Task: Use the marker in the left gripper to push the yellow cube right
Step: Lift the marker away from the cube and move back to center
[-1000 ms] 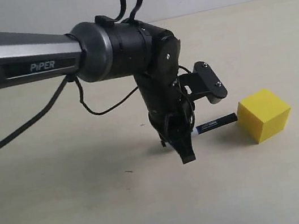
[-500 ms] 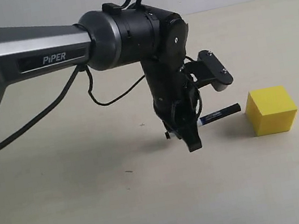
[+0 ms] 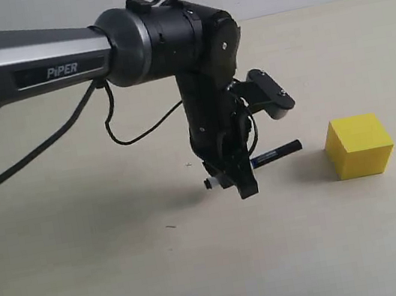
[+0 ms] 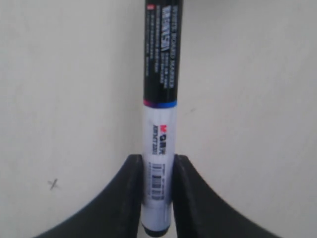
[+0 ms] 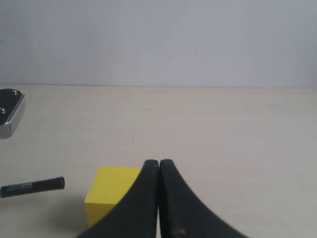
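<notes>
Right then, my left jaws were clenched on the marker (image 4: 158, 99). The two black fingers (image 4: 121, 198) pinched the white labelled end of its barrel from either side, and the butt poked out just behind them. In the exterior view my left arm (image 3: 54, 62), marked PIPER, reached in from the left and bent down at the wrist, so the jaws hung low over the beige surface (image 3: 92, 287). A black cable (image 3: 135, 137) drooped in a loop beneath the arm.

The marker lay close to level, its black capped end pointing right toward the yellow cube (image 3: 359, 145). A clear gap stood between cap and cube: they were near but apart. The marker was held clear of the surface. The cube sat flat on the surface, to the right of the marker, with one upright face turned toward the camera.

My right jaws were pressed together with nothing between them, the fingertips (image 5: 146, 198) meeting along one line. From that wrist the cube showed just beyond them, partly hidden behind one finger, with the marker's cap off to its side.
</notes>
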Controlling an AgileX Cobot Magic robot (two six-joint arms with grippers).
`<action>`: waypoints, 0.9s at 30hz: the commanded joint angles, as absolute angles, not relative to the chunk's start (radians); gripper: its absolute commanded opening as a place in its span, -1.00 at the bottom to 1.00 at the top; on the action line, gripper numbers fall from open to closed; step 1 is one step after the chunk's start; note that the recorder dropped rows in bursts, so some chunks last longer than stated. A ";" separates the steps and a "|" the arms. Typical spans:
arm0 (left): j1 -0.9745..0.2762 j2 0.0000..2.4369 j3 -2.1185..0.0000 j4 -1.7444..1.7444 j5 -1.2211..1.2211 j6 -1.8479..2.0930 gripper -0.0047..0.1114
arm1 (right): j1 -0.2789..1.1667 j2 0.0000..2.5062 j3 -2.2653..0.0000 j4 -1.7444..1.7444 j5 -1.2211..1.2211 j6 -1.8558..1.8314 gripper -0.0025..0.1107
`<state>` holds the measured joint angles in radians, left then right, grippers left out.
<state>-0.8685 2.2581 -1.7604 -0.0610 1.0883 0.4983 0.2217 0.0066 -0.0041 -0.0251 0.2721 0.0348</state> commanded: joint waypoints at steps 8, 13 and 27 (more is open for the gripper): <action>-0.730 2.100 -1.766 -0.058 1.134 0.233 -0.92 | 0.214 0.000 0.000 -0.024 0.268 0.032 -0.96; -0.679 2.066 -1.766 -0.058 1.136 0.095 -0.92 | 0.214 0.000 0.000 -0.024 0.268 0.032 -0.96; -0.661 2.052 -1.766 -0.058 1.144 -0.297 -0.92 | 0.214 0.000 0.000 -0.024 0.268 0.032 -0.96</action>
